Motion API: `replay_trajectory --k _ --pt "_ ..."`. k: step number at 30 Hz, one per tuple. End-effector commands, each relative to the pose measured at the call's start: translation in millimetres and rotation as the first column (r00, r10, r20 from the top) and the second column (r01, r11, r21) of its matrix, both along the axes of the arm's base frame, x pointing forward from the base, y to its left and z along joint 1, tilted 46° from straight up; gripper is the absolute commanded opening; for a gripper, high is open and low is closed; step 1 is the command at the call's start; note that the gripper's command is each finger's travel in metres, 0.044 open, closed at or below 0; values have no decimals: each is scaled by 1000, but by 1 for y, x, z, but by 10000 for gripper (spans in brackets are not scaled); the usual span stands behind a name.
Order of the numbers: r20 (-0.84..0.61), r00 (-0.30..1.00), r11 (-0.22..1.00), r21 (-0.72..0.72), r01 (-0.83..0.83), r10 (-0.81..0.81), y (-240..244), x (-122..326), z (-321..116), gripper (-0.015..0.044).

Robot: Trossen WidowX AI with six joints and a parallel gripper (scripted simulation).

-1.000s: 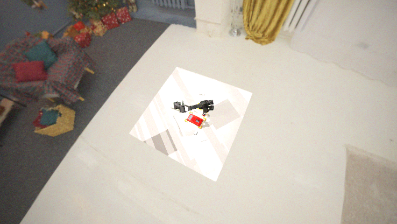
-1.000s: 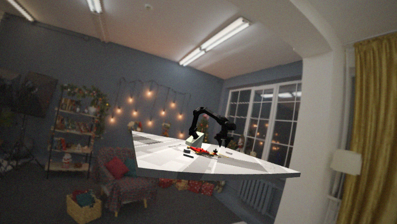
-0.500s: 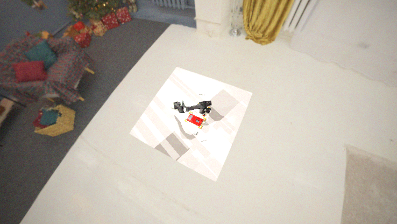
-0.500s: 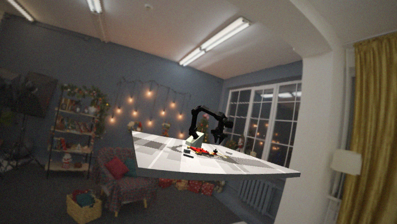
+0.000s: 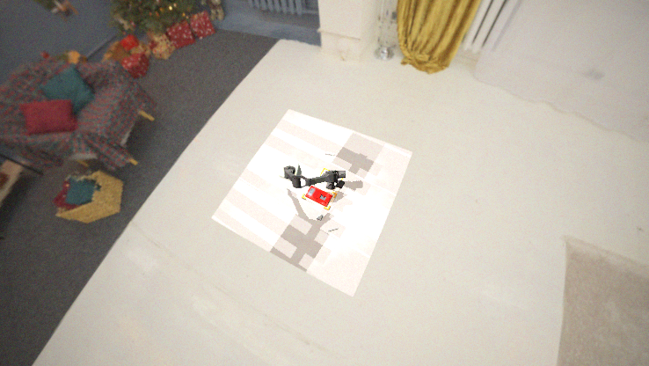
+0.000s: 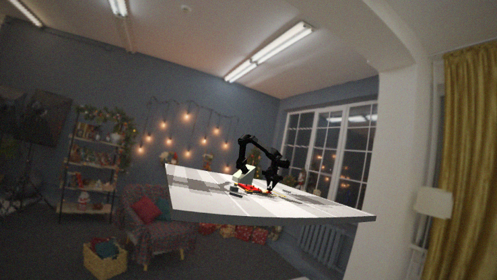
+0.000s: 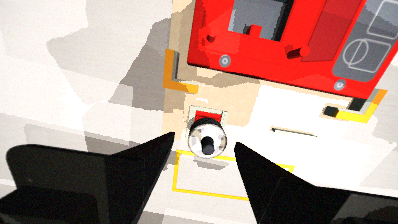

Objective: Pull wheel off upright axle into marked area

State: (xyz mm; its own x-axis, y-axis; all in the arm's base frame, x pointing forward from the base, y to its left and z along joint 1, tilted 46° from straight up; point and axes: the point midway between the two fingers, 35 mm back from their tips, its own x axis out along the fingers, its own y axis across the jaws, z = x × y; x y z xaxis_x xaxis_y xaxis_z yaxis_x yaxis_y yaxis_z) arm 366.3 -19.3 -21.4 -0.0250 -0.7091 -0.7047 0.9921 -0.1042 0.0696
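no readable text, labels, brands or numbers in any view

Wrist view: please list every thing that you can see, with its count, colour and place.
wheel: one, pale grey with dark hub, on its axle, centred between the fingertips, apart from both
red mount: one, red in a pale frame, just behind the wheel
marked area: one, yellow outline, just in front of the wheel
red board: one, red with grey cut-outs, top of view
orange corner marks: two, by the board's corners
slim bar: one, dark, right of the wheel
gripper: one, black, open, holding nothing
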Motion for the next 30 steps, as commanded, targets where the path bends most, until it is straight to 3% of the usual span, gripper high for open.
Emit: replay_trajectory --k 1,4,8,16,22,30 --pt "-12 1000 1000 -8 -10 10 -8 -3 -11 300" --pt "-12 1000 1000 -8 -10 10 -8 -3 -11 300" --pt "-6 1000 1000 -2 3 -4 -8 -2 -8 195" --pt "-6 1000 1000 -2 3 -4 -8 -2 -8 142" --pt "-7 1000 1000 -2 3 -3 -7 -2 -7 0" --pt "-7 1000 1000 -3 2 -2 -5 -2 -5 0"
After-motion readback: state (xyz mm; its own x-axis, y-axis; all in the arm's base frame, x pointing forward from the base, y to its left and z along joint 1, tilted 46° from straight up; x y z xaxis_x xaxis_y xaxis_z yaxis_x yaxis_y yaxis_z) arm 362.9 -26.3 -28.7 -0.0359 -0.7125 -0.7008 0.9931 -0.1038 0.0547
